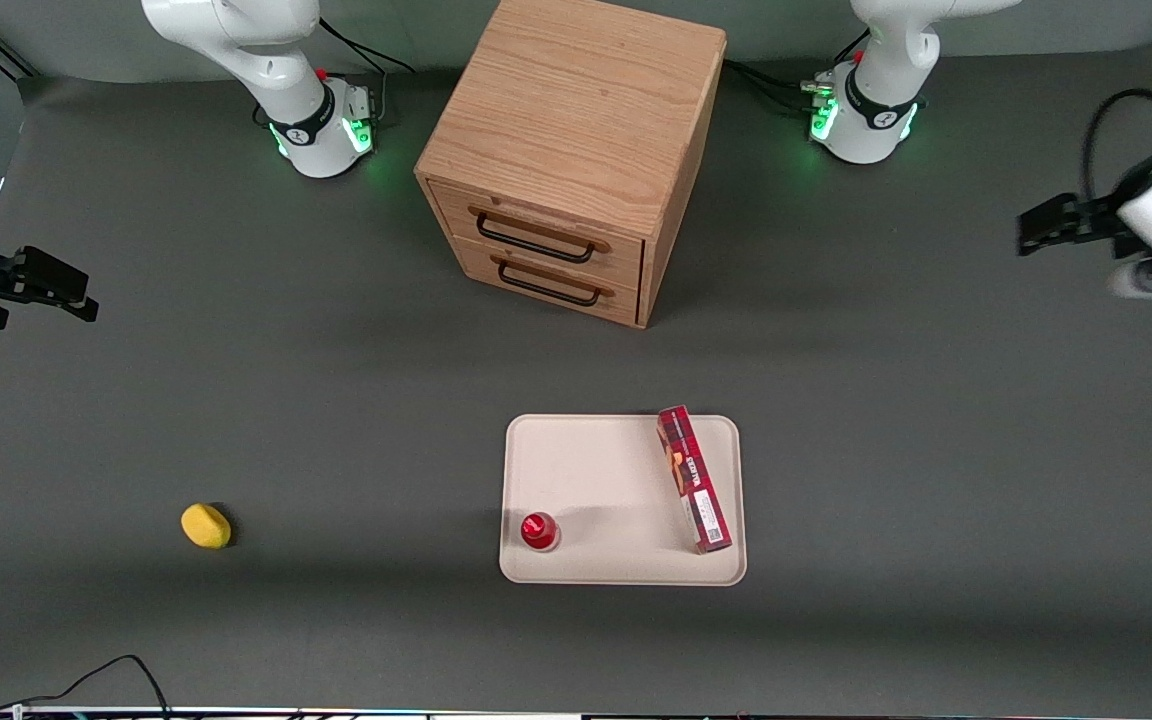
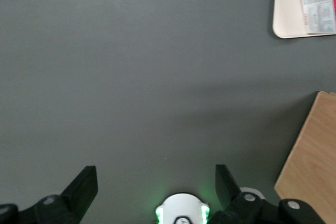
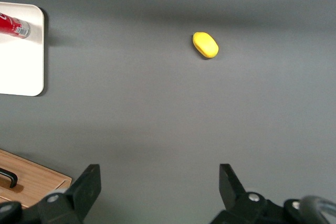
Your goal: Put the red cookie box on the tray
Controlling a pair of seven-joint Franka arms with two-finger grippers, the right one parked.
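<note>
- Tool [image 2: 156,182] hanging high over bare table [image 1: 936,450] at the working arm's end, fingers [image 2: 84,184] spread wide, gripping nothing.
- Sitting well apart from the tray [image 1: 586,470], with only grey surface underneath.
- Red cookie box [image 1: 693,479] already lying inside the tray along the edge nearest the working arm, long axis running toward the front camera, slightly skewed.
- Sharing that tray with a small red-capped object [image 1: 539,530] at the corner nearer the camera, well clear of the box.
- Wooden drawer cabinet [image 1: 566,150] standing farther from the camera; yellow object [image 1: 205,525] resting toward the parked arm's end.
- Judging the placement done, little remaining.
- Risking trouble only by dipping back toward the tray: clipping the box end closest to the rim, nudging it over the low lip.
</note>
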